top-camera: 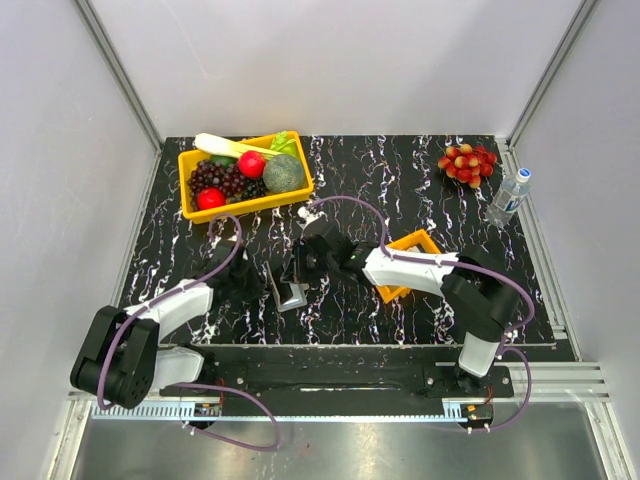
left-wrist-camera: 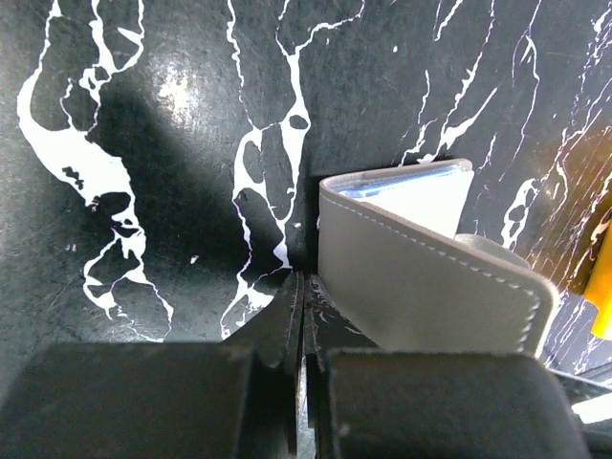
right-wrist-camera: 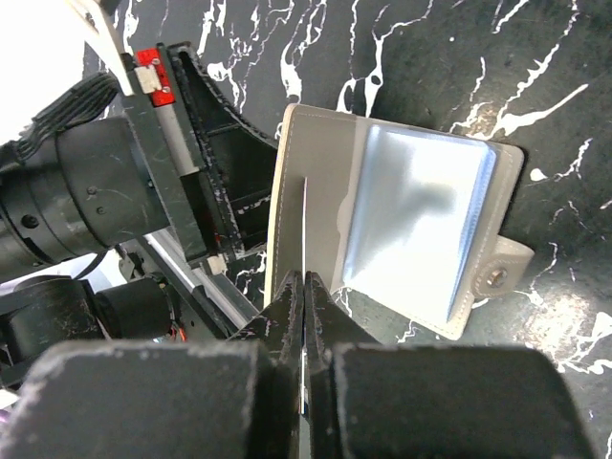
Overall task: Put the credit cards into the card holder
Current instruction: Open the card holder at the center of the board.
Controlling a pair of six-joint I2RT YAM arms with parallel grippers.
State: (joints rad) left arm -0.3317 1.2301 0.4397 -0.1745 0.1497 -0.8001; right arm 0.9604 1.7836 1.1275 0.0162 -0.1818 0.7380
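Two claws meet on the bench (top-camera: 400, 190) at the half-open card holder (right-wrist-camera: 411, 229). Your right claw (right-wrist-camera: 304, 282), directly above it, pinches a thin credit card (right-wrist-camera: 304, 220) edge-on, long axis pointing at the pockets; your left claw (left-wrist-camera: 303, 287), fully closed, sits just beside the outer flap.

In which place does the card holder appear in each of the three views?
Top external: card holder near the centre, slightly low, left of the orange tray.
Left wrist: card holder right of centre, partly folded.
Right wrist: card holder in the centre, open, shiny pockets towards the camera.
Shared landmark: the black, white-veined table.
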